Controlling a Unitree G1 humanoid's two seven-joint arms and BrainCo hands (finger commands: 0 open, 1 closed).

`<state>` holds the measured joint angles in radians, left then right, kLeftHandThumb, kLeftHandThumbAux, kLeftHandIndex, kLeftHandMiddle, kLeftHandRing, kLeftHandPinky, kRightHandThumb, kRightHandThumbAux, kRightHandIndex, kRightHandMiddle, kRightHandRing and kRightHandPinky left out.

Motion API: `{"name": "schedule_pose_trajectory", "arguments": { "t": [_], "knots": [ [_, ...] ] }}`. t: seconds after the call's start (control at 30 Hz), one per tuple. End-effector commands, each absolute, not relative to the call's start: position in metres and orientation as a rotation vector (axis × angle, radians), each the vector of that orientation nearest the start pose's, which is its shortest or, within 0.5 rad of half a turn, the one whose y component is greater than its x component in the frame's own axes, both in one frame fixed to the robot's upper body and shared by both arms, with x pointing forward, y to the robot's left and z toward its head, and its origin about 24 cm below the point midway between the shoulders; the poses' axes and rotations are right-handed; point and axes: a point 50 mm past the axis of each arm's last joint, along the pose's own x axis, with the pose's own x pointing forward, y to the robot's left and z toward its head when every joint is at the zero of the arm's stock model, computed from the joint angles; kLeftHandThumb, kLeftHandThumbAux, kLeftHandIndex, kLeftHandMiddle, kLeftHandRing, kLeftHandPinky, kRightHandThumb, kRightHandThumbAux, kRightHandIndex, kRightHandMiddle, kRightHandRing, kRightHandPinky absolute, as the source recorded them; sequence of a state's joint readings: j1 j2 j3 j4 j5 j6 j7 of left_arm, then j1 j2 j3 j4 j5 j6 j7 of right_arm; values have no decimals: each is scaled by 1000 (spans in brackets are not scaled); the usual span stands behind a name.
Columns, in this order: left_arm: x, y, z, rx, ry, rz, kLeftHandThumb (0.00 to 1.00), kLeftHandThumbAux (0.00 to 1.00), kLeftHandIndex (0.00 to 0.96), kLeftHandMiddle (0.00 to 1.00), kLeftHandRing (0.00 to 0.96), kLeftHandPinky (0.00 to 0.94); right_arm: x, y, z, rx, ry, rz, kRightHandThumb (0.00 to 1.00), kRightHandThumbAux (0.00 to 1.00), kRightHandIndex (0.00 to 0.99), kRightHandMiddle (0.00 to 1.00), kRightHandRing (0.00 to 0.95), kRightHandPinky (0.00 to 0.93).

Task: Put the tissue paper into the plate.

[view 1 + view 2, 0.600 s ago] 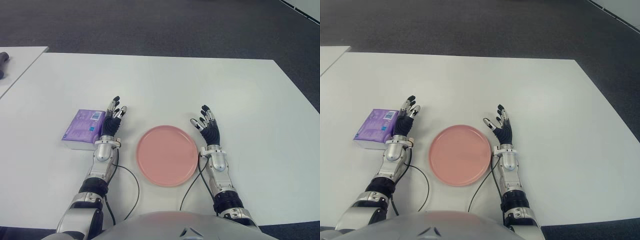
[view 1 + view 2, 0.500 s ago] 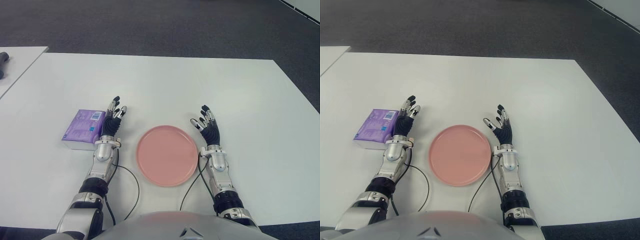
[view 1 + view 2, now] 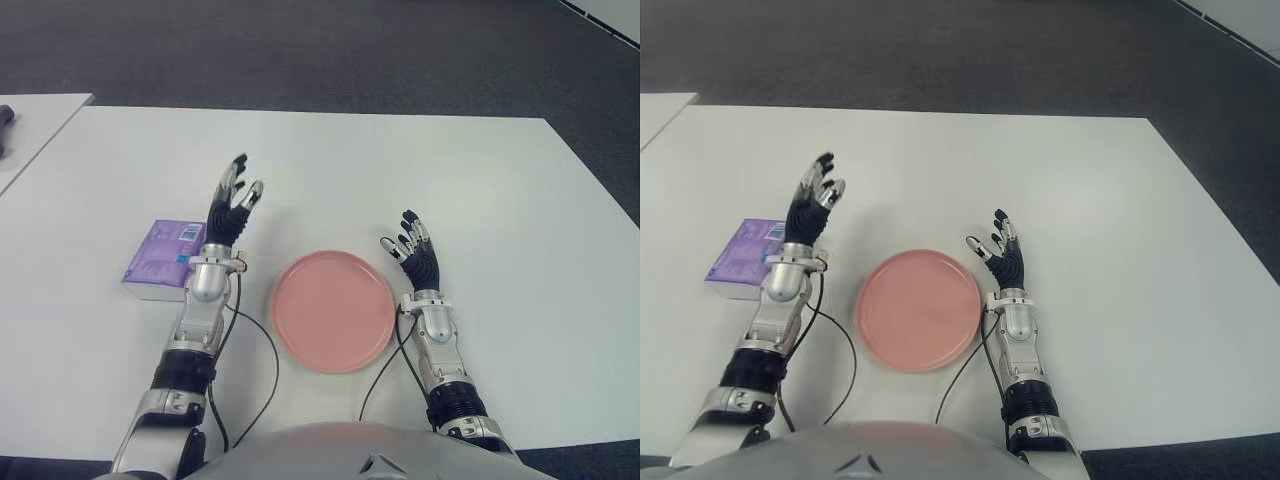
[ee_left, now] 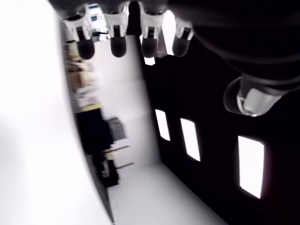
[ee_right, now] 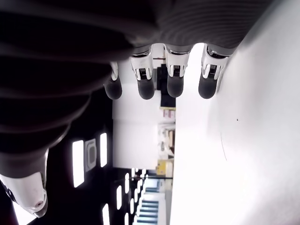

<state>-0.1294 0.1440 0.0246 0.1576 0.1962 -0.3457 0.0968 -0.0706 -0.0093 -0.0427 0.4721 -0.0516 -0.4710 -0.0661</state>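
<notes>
White table [image 3: 480, 180] lies wide around our bare pink plate [image 3: 334, 311]; tissue pack [image 3: 160, 262] sits centre-left beside our spread, empty left hand [image 3: 230, 212]; right hand [image 3: 416, 258] likewise splayed.

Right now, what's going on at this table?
The humanoid is set to move a purple tissue pack onto the pink plate, but nothing is held. The left hand, fingers open, shows raised beside the pack's right edge. The pack sits on the white table, left of the empty plate. The right hand is open, just right of the plate.
</notes>
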Motion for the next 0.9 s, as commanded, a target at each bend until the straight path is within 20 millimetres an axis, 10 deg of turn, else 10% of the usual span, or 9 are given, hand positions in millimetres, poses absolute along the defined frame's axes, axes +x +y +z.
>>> {"name": "schedule_pose_trajectory", "arguments": {
  "t": [0.03, 0.43, 0.9],
  "knots": [
    [253, 184, 122, 702, -409, 46, 35, 362, 0, 0, 0, 0, 249, -155, -15, -57, -14, -82, 0, 592, 19, 50, 24, 22],
    [222, 176, 188, 1105, -619, 148, 100, 314, 0, 0, 0, 0, 249, -153, -20, -35, 18, -83, 0, 588, 8, 35, 10, 15],
    [192, 182, 190, 1418, -528, 430, 85, 290, 0, 0, 0, 0, 248, -170, -40, -108, 19, -64, 0, 524, 0, 0, 0, 0]
  ]
}}
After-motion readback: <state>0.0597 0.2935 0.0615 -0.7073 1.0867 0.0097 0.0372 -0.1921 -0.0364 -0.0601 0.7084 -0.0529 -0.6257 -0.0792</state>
